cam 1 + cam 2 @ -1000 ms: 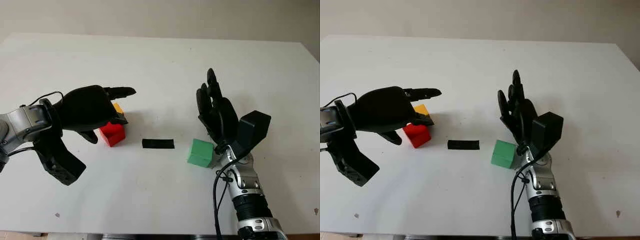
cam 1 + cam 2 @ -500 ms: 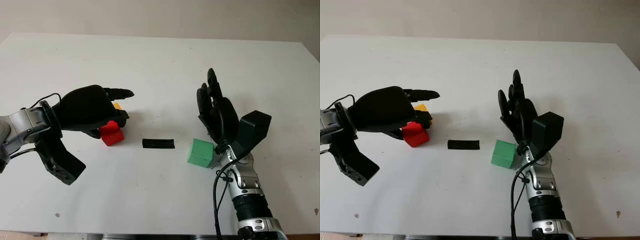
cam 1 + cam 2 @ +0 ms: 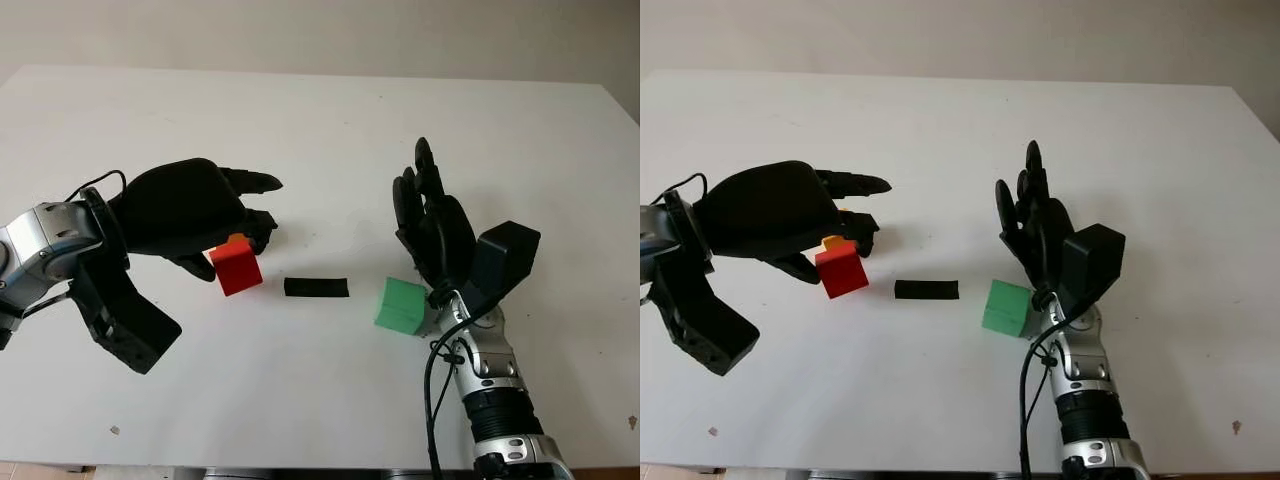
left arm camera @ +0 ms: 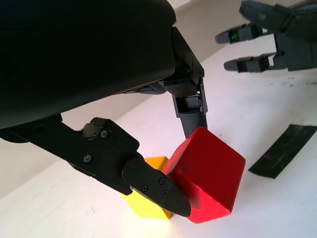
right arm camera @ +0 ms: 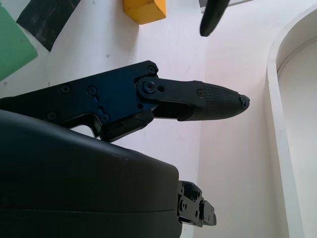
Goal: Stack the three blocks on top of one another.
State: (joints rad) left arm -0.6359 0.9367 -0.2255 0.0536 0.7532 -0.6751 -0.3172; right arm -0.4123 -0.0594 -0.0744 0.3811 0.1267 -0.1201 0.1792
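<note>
Red block (image 3: pixel 236 267): pinched tilted in the left hand (image 3: pixel 190 210), lifted above the yellow block (image 4: pixel 148 203).
Green block (image 3: pixel 402 305): on the table, just beside the open right hand (image 3: pixel 430 225).
Tip: level the red block, centre it over yellow, lower gently.

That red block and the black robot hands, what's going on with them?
The robot is stacking blocks. Its left hand has the red block pinched in its fingers, tilted and lifted off the white table, just above the yellow block lying beside it. The right hand is open and stands next to the green block, not holding it. A strip of black tape lies between the red and green blocks. Nothing is stacked yet.
</note>
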